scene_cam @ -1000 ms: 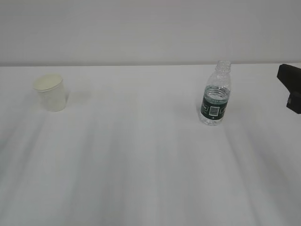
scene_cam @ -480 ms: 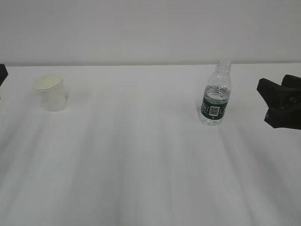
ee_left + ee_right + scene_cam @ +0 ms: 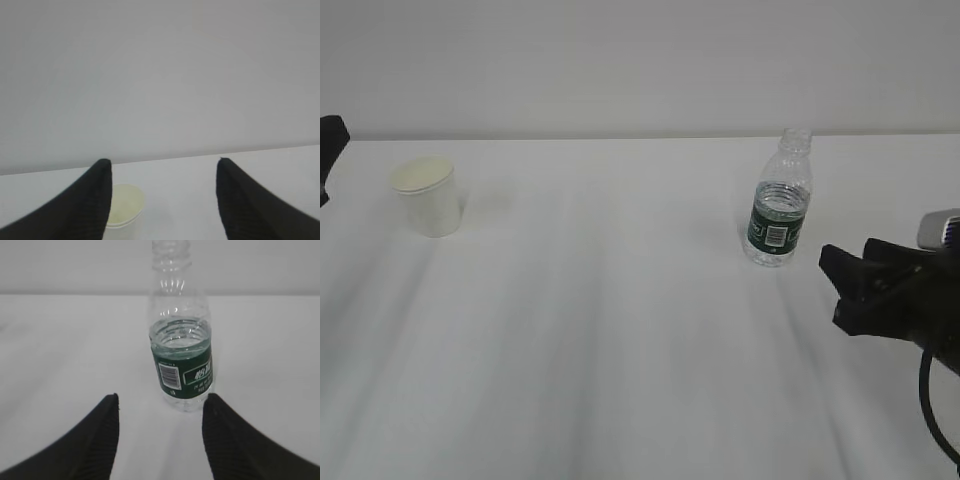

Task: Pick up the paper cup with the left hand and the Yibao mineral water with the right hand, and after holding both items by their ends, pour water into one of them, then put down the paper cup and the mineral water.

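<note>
— Right end effector (image 3: 832,285): what state?
— Jaws spread, holding nothing, just near-right of the Yibao mineral water (image 3: 777,201), not touching it.
— And the bottle?
— Upright, uncapped, partly filled, on the right of the surface (image 3: 620,330).
— Left end effector (image 3: 160,200)?
— Parted too, empty, at the far left edge; the paper cup (image 3: 427,196) stands upright just right of it.
— Surroundings?
— Plain white surface meeting a bare pale wall (image 3: 640,60) at the far side.
</note>
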Available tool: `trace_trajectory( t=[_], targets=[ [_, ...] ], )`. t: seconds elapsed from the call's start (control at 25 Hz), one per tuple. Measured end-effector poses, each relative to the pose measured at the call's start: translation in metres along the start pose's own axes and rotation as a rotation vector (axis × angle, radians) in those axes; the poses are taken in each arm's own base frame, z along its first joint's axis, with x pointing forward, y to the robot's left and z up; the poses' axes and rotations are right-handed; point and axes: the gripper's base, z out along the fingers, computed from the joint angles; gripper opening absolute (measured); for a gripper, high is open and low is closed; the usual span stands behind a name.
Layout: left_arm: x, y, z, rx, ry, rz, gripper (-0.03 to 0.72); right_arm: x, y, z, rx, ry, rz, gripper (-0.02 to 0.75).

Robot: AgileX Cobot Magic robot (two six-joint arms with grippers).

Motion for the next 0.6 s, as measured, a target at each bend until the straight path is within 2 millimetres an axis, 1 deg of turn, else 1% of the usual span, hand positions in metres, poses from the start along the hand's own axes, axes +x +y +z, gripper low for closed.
trace_trajectory(
  t=[0.08,0.24,0.4,0.48,0.6],
  targets=[
    [0.001,0.000,0.000,0.001,0.003,0.001,0.470,0.005,0.000,0.001,-0.001,0.020,-0.015,0.410],
    [0.006,-0.001,0.000,0.013,0.021,0.008,0.467,0.004,0.000,0.003,-0.003,0.013,-0.054,0.410],
    [0.017,-0.002,0.006,0.040,0.035,0.017,0.467,0.004,-0.001,0.010,-0.006,0.009,-0.061,0.410],
    [0.025,-0.002,0.010,0.053,0.040,0.018,0.467,0.006,-0.001,0.014,-0.006,0.015,-0.060,0.410],
    [0.031,-0.003,0.013,0.069,0.025,0.014,0.467,0.011,-0.002,0.019,-0.005,0.032,-0.060,0.410]
  ],
)
